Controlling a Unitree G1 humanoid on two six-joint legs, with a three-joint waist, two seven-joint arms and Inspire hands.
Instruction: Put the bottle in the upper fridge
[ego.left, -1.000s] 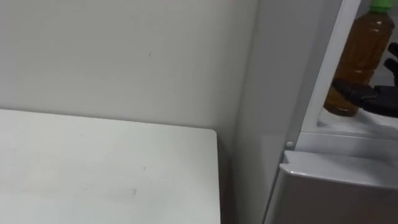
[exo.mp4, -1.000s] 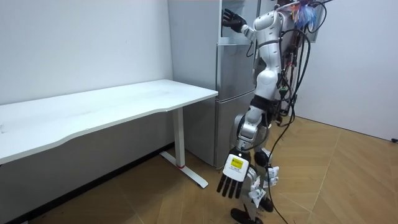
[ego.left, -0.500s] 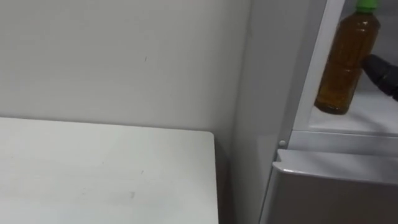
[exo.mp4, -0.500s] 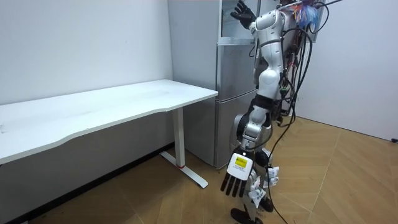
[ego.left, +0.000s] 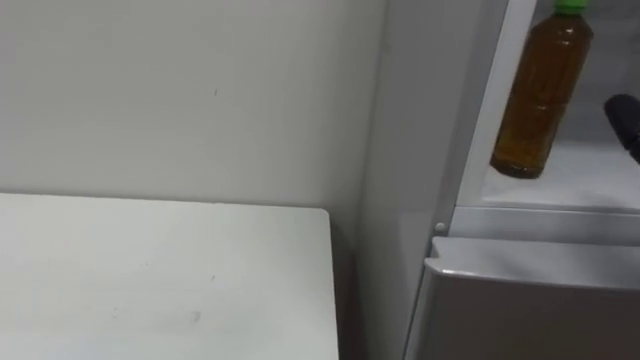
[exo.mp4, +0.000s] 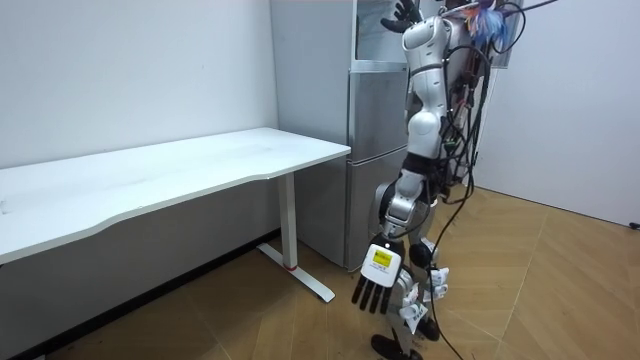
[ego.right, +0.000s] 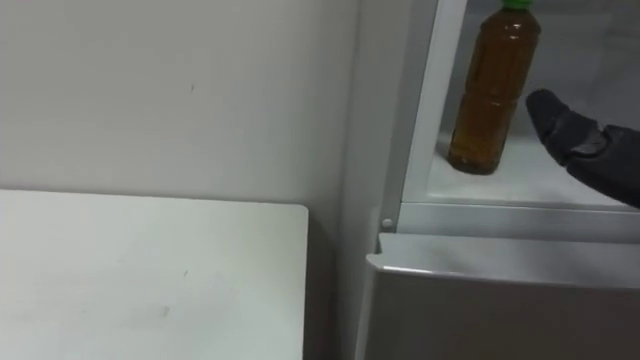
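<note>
Since the bottle (ego.right: 492, 95) stands upright on the shelf (ego.right: 560, 185) of the upper fridge compartment (exo.mp4: 370, 30), green cap (ego.right: 518, 4) uppermost and long axis vertical, the placement itself is judged complete. The next move is judged to be taking the arm out of the compartment. The right hand (ego.right: 590, 150) is at the right edge of the eye views, raised to shelf level. Its fingers are extended and apart, and it holds nothing. Its leading fingertip points toward the bottle, near it but with a visible gap and no contact. The bottle lies to the robot's left of this hand, close to the compartment's left frame (ego.right: 420, 110) and above the lower door (ego.right: 500, 300). The right hand is therefore much the nearer of the two. Any exit path should run back and to the right, since a leftward sweep at this height would strike the tall, narrow bottle on its side and could tip it. The left hand (exo.mp4: 375, 292) hangs low beside the robot's leg in the room view, fingers straight, well apart from the fridge. The table (ego.left: 150, 280) sits to the left of the fridge and plays no part.
</note>
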